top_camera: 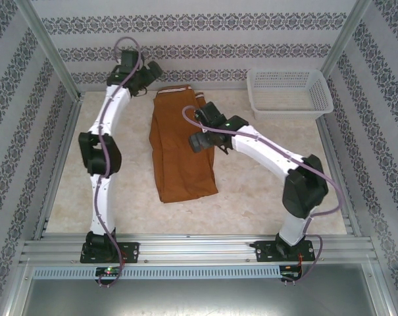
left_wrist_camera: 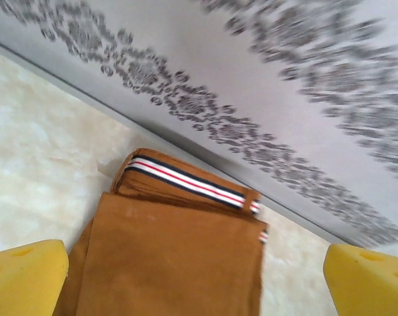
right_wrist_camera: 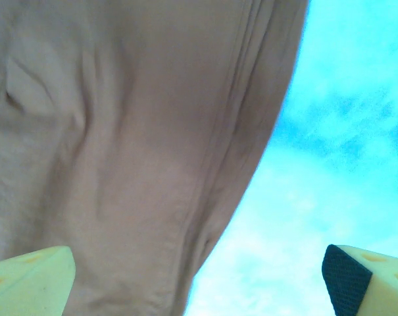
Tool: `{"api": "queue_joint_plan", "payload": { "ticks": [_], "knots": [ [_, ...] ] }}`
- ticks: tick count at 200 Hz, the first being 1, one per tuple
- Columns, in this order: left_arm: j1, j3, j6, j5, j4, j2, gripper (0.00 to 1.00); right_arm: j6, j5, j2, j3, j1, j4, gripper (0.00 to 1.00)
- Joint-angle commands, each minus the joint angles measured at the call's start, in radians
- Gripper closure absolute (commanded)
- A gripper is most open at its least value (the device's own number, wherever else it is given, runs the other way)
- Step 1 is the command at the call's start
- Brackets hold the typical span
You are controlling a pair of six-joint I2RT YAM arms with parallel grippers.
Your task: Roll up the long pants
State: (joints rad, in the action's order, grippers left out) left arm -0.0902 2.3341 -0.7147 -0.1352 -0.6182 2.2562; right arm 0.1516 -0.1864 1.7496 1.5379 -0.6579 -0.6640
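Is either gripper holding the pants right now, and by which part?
Nothing is held. The left gripper is open near the waistband of the long pants; the right gripper is open over their side edge.

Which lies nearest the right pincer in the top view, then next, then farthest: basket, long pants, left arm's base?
1. long pants, just under the right pincer, mid-table.
2. basket, back right corner.
3. left arm's base, near left edge.

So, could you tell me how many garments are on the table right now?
1: the long pants lie flat mid-table, waistband toward the back wall. The white basket at back right could hide something small.
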Motion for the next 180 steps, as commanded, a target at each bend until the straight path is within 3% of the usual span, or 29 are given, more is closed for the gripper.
{"api": "queue_joint_plan", "payload": {
  "ticks": [1,11,20,28,57,96,142,180],
  "knots": [
    [-0.033,-0.197,0.094,-0.031,-0.016,-0.196,0.0,-0.137,-0.001,0.004,0.01,0.062,-0.003,0.24],
    [-0.06,-0.331,0.09,-0.044,0.007,-0.282,0.0,-0.17,0.074,0.008,0.013,0.07,-0.04,0.4],
    [-0.083,-0.459,0.088,-0.084,0.049,-0.357,0.0,-0.193,0.089,-0.007,-0.012,0.054,-0.041,0.43],
    [-0.1,-0.567,0.068,-0.087,0.056,-0.421,0.0,-0.203,0.06,-0.026,-0.033,0.032,-0.04,0.4],
    [-0.178,-0.937,-0.018,-0.034,0.061,-0.64,0.0,-0.244,-0.089,-0.128,-0.169,-0.095,-0.025,0.03],
    [-0.277,-1.305,-0.211,-0.007,0.073,-0.884,0.0,-0.208,-0.182,-0.284,-0.378,-0.305,-0.05,0.02],
    [-0.308,-1.403,-0.263,0.064,0.057,-1.023,0.0,-0.138,-0.286,-0.405,-0.522,-0.513,-0.088,0.06],
    [-0.344,-1.436,-0.343,0.111,0.025,-1.123,0.0,-0.169,-0.413,-0.316,-0.542,-0.62,-0.103,0.04]
  ]
}}
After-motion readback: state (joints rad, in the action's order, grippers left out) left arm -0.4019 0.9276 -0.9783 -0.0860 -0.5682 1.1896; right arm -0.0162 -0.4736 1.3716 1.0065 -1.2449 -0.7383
